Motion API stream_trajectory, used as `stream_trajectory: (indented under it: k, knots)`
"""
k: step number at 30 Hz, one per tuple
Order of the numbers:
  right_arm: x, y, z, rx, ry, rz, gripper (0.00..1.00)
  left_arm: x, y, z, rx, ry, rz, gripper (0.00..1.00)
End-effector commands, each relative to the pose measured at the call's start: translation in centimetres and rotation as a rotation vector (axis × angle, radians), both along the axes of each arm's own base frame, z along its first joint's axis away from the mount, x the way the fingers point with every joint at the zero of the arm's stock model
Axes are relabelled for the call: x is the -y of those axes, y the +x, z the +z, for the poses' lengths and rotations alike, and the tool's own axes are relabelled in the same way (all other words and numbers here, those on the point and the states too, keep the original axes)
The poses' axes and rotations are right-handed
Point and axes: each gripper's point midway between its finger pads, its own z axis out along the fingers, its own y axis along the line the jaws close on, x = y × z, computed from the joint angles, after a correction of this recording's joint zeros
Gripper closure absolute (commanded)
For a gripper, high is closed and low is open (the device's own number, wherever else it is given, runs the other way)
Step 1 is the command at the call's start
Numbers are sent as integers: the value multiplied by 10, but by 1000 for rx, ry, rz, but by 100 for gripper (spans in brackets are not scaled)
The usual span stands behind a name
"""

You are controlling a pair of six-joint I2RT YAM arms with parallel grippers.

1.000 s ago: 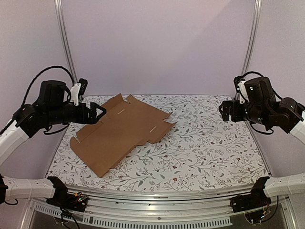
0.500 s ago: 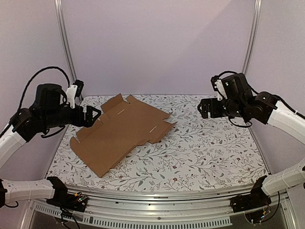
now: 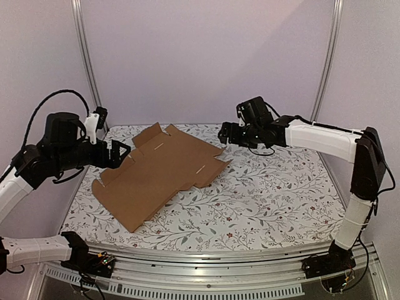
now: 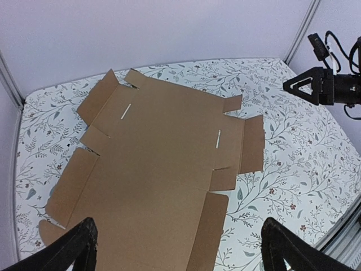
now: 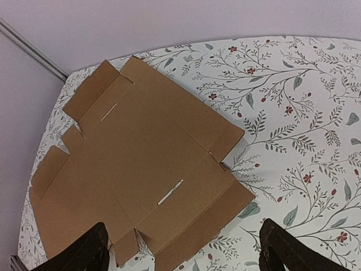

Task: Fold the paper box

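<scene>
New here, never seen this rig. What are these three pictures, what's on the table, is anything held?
Two robot arms are bolted at the table's near edge. The wide picture is from a fixed camera above and behind them: left tool on the left, right tool stretched in from the right. The other two come from a camera on each wrist, looking down; the dark shapes in the bottom corners are that arm's own fingers. On the floral table lies the paper box, an unfolded brown cardboard sheet with flaps and slits. Both tools are open, holding nothing.
</scene>
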Motion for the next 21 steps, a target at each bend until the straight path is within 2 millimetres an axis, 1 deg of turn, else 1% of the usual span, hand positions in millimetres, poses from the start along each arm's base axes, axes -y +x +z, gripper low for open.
stream_trajectory:
  k: [1,3,4,5,7,8,9,10,11,12,14,21]
  knots:
    - [-8,38,-32,-98,150,-99,10,-9,0,-5,-11,-6,41,0]
    - [-10,50,-45,-130,211,-130,12,-8,0,-5,-10,-8,35,1]
    - [-10,57,-56,-150,230,-148,13,-8,0,-4,-8,-9,34,1]
    - [-10,62,-61,-167,258,-165,14,-8,0,-4,-7,-8,36,1]
    - [-9,72,-76,-201,290,-188,16,-8,0,-4,-7,-10,35,0]
    - [-7,77,-89,-220,292,-210,17,-9,0,-4,-6,-10,36,0]
    - [-7,81,-98,-241,314,-219,18,-9,0,-4,-6,-10,35,1]
    - [-9,83,-101,-251,332,-218,19,-9,0,-3,-5,-11,36,0]
    - [-8,87,-110,-265,338,-230,20,-10,0,-3,-4,-11,36,1]
    - [-8,91,-112,-268,352,-238,21,-10,0,-3,-3,-11,37,0]
    - [-8,97,-122,-279,358,-245,23,-11,0,-3,-3,-11,40,0]
    - [-12,114,-139,-288,377,-254,30,-15,3,-4,-6,-8,51,1]
